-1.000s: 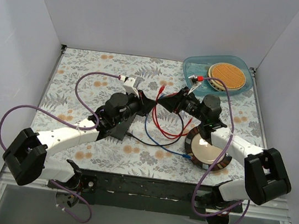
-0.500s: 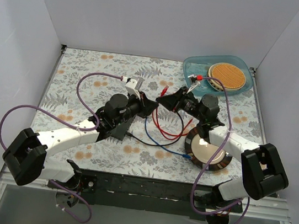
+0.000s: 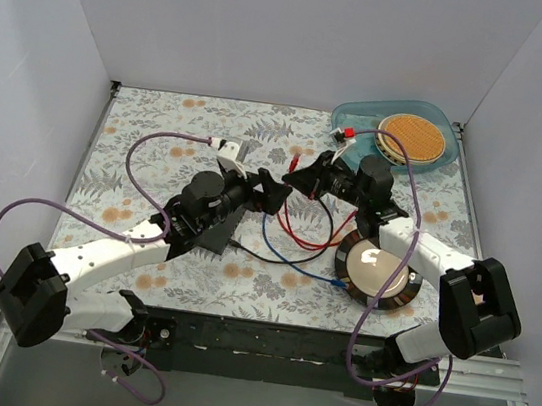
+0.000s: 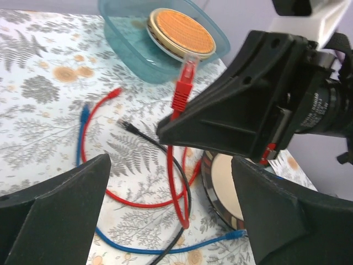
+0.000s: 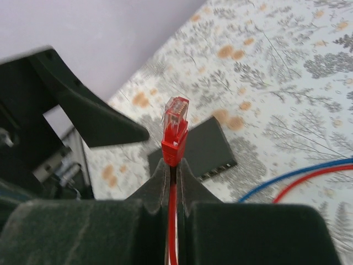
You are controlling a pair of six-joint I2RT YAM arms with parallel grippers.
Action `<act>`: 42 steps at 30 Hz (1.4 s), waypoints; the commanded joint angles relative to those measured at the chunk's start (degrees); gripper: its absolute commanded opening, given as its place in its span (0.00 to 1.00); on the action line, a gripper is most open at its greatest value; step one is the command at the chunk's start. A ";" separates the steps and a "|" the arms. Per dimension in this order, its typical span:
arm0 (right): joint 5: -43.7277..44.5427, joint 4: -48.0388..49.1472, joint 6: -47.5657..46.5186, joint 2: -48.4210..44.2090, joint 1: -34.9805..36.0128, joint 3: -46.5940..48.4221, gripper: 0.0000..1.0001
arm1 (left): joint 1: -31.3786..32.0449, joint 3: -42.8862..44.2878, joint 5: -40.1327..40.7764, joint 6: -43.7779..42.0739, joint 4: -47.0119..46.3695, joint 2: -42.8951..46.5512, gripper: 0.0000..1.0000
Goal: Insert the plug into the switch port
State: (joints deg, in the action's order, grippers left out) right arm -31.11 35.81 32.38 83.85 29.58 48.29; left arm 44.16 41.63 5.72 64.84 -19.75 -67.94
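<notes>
The plug (image 5: 175,124), red with a clear tip, stands up out of my right gripper (image 5: 172,165), which is shut on the red cable just below it. In the top view that gripper (image 3: 300,174) hovers over the mat's middle, with the plug (image 3: 295,163) pointing to the back. My left gripper (image 3: 275,191) faces it a short way off, open and empty. Its fingers (image 4: 55,212) frame the plug (image 4: 185,83) and the red cable (image 4: 176,165) hanging down. The black switch (image 5: 193,149) lies flat below, its row of ports (image 5: 218,170) along the near edge. The left arm partly covers the switch (image 3: 213,238).
A round black-rimmed dish (image 3: 375,270) sits under the right forearm. A teal tub (image 3: 363,125) with an orange-topped disc stands at the back right. Blue (image 3: 279,255) and black (image 4: 160,146) cables loop on the floral mat with the red one (image 3: 302,233).
My left gripper has opened and drawn back to the left. My right gripper has closed on the red cable and now carries the plug alone.
</notes>
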 commanded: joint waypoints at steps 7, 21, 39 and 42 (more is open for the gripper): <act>-14.72 -35.19 -36.06 -0.53 -0.40 12.70 0.01 | -12.51 6.26 -21.51 -7.09 9.19 1.77 0.94; -27.60 -40.39 -38.01 2.10 -0.32 15.78 0.01 | -12.52 12.60 -44.12 -8.24 9.91 -4.21 0.75; -26.11 -38.36 -35.20 2.46 0.39 15.95 0.03 | -12.52 13.03 -45.28 -0.86 3.30 -9.84 0.00; -20.15 -38.10 -34.40 0.97 0.39 15.87 0.28 | -12.52 13.57 -40.90 0.72 4.89 -10.37 0.00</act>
State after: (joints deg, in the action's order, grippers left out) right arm -57.01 -4.64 -3.18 87.00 29.63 62.70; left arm 31.22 52.73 -38.37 62.74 -15.33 -78.17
